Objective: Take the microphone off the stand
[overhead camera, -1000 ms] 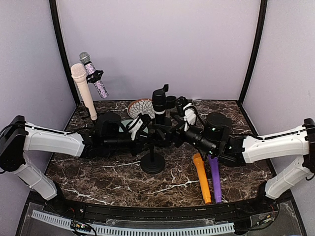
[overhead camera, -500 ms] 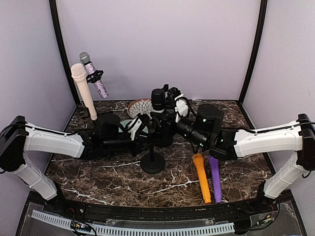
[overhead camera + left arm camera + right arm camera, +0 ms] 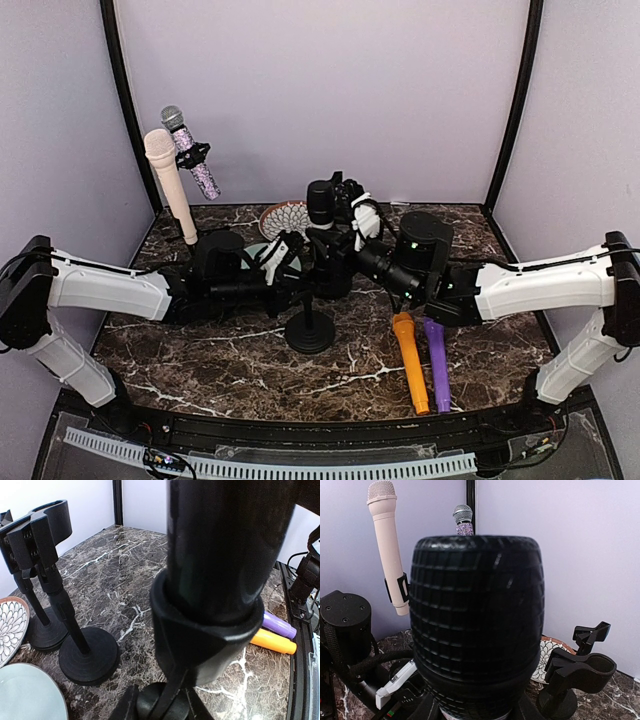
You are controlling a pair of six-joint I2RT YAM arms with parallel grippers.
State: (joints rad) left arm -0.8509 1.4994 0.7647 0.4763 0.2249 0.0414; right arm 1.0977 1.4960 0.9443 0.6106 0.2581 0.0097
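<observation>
The black microphone (image 3: 320,203) stands upright in the clip (image 3: 200,635) of the centre stand, whose round base (image 3: 310,333) rests on the marble table. My left gripper (image 3: 303,263) comes in from the left and is shut on the stand's joint just under the clip (image 3: 160,707). From the right, my right gripper (image 3: 337,206) has its jaws closed against the microphone's body just below the grille head (image 3: 477,620). That head fills the right wrist view, with the fingers (image 3: 415,712) dark at its lower edge.
A pink microphone (image 3: 168,185) and a glittery purple one (image 3: 190,150) sit in stands at back left. An orange microphone (image 3: 410,360) and a purple one (image 3: 436,362) lie front right. Two plates (image 3: 285,218) and two empty stands (image 3: 37,540) lie behind the centre stand.
My right arm swung left and up from beside the stand to the microphone's head, and its jaws closed onto it. The left arm stayed put.
</observation>
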